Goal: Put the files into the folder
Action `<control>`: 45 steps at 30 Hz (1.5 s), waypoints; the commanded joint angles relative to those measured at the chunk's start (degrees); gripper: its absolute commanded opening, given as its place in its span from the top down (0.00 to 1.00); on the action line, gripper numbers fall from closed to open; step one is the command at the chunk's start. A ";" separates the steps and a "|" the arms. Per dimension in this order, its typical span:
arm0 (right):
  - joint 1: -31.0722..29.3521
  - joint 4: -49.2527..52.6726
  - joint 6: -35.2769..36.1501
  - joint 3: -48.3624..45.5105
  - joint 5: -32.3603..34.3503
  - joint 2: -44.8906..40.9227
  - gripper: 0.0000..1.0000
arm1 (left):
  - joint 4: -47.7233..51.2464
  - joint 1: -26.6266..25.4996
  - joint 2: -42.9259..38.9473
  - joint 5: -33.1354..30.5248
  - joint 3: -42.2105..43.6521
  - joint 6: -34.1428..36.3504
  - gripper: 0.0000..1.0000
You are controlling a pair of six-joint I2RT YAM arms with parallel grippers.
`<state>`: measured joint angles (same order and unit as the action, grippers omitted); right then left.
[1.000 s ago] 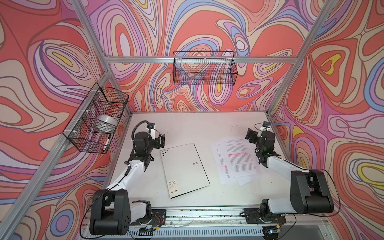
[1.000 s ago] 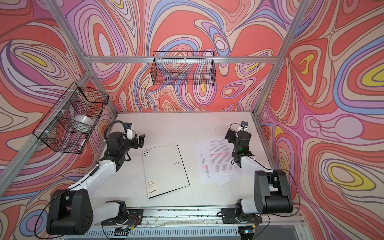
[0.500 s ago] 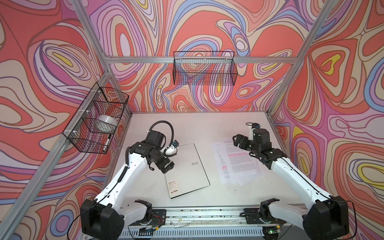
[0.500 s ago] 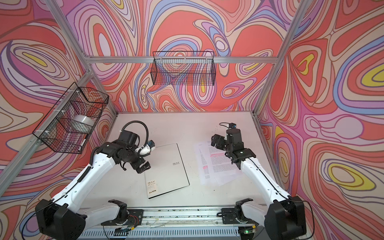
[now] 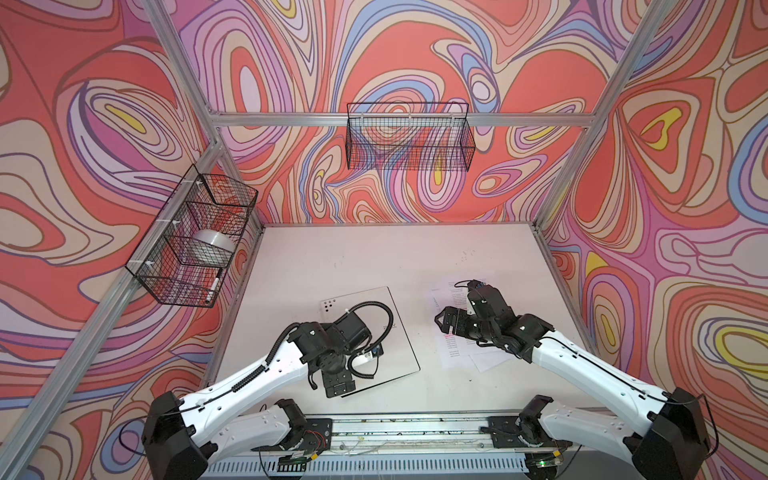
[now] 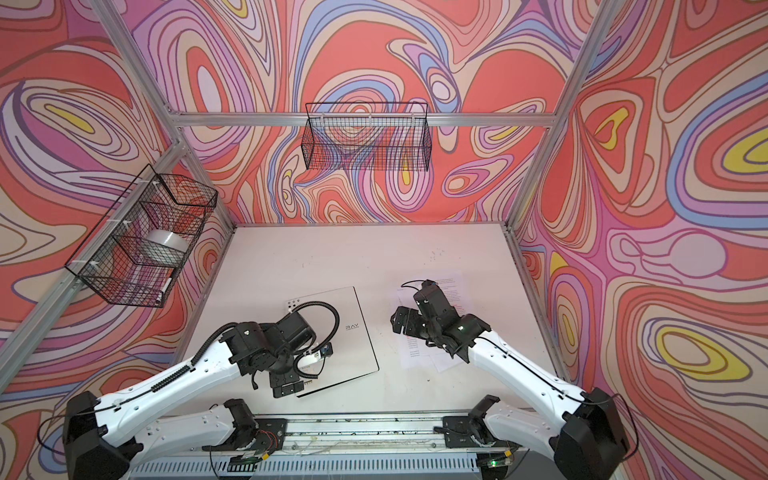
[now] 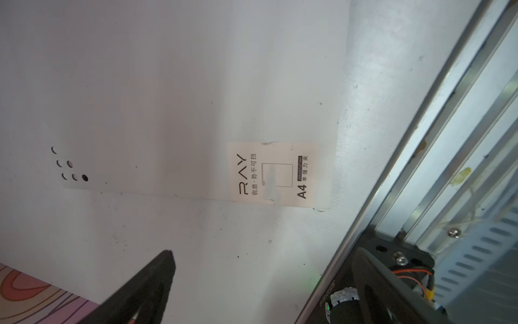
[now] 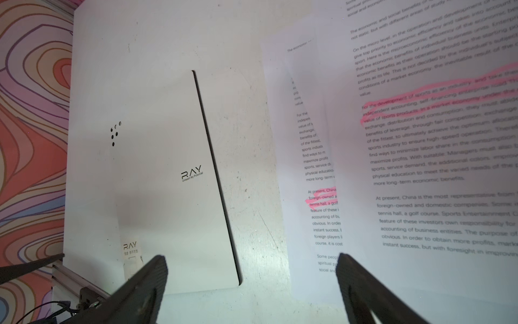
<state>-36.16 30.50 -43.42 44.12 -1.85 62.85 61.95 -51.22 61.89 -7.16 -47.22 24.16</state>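
Observation:
The folder (image 5: pixel 399 349) (image 6: pixel 357 349) lies shut and flat on the table, left of the middle, white side up with "RAY" lettering. Its A4 label (image 7: pixel 273 174) sits at the near corner. The files (image 5: pixel 457 355) (image 6: pixel 415 353) are a few overlapping printed sheets with pink highlighted lines, just right of the folder. My left gripper (image 5: pixel 337 386) (image 7: pixel 263 252) hangs open over the folder's near left corner, holding nothing. My right gripper (image 5: pixel 449 322) (image 8: pixel 250 256) is open above the gap between the folder (image 8: pixel 157 157) and the files (image 8: pixel 420 168).
A wire basket (image 5: pixel 195 237) with a tape roll hangs on the left wall. Another wire basket (image 5: pixel 409 137) hangs on the back wall. A metal rail (image 5: pixel 415 428) runs along the table's front edge, close to my left gripper. Patterned walls close in three sides.
Both arms have swung in from the table's sides. The left gripper came down to the folder's near left corner; the right moved left and nearer over the files. Both stay open.

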 commanded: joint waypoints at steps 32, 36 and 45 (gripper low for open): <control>-2.69 7.03 -3.16 6.04 11.33 -7.13 0.02 | -29.54 -16.72 15.48 -27.92 11.59 -0.86 0.00; -2.69 5.47 -2.07 6.52 11.45 -4.81 0.01 | -32.56 -16.39 13.03 -31.08 12.97 0.57 0.00; -2.69 2.07 -1.76 6.62 9.69 -0.51 0.02 | -34.92 -7.79 13.26 -29.92 11.71 2.84 0.00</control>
<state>-38.61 34.70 -46.02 49.63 8.10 61.87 28.80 -61.47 75.61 -36.29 -34.72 25.30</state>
